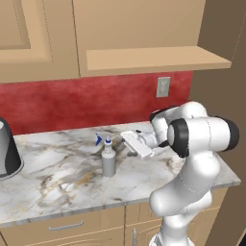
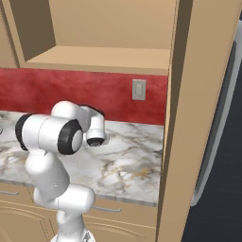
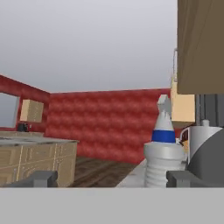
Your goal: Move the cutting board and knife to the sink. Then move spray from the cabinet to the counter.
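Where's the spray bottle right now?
The spray stands upright on the counter, just left of the open end effector in the left base view, below the cabinet.

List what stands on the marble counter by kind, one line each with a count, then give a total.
Spray bottle: 1, the spray, upright on the counter, just off the open gripper.
Large grey cylinder with dark base: 1, the cylinder at the left edge of the left base view.
Total: 2
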### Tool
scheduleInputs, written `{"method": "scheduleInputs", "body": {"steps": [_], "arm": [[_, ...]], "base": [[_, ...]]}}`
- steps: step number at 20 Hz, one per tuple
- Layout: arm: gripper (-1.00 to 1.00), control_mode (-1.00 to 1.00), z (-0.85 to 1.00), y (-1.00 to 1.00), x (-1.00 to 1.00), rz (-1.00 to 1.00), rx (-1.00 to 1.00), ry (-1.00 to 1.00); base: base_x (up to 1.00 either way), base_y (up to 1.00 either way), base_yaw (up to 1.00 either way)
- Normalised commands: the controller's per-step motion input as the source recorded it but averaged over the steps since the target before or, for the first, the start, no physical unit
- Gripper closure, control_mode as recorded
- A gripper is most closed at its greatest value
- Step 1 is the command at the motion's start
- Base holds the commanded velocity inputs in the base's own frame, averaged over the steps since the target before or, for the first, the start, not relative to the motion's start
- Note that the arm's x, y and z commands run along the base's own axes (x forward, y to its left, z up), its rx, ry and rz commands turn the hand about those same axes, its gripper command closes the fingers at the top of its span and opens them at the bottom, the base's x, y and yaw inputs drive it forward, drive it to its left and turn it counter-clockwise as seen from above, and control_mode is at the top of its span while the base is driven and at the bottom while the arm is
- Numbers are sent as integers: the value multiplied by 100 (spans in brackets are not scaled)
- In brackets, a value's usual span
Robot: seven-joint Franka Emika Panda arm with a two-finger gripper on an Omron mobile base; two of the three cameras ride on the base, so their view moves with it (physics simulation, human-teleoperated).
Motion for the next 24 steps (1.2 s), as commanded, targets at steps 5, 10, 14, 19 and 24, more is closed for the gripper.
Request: {"method": "scheduleInputs", "body": {"steps": [5, 10, 14, 19, 24], "arm": [[-100, -100, 62, -44, -73, -2, 3, 0], [-100, -100, 100, 6, -83, -2, 1, -1], [-100, -100, 100, 30, -93, 0, 0, 7], [-100, -100, 100, 10, -100, 0, 3, 22], [-100, -100, 100, 0, -100, -3, 0, 9]], "base": [[0, 0, 0], [0, 0, 0], [0, 0, 0], [0, 0, 0], [0, 0, 0]]}}
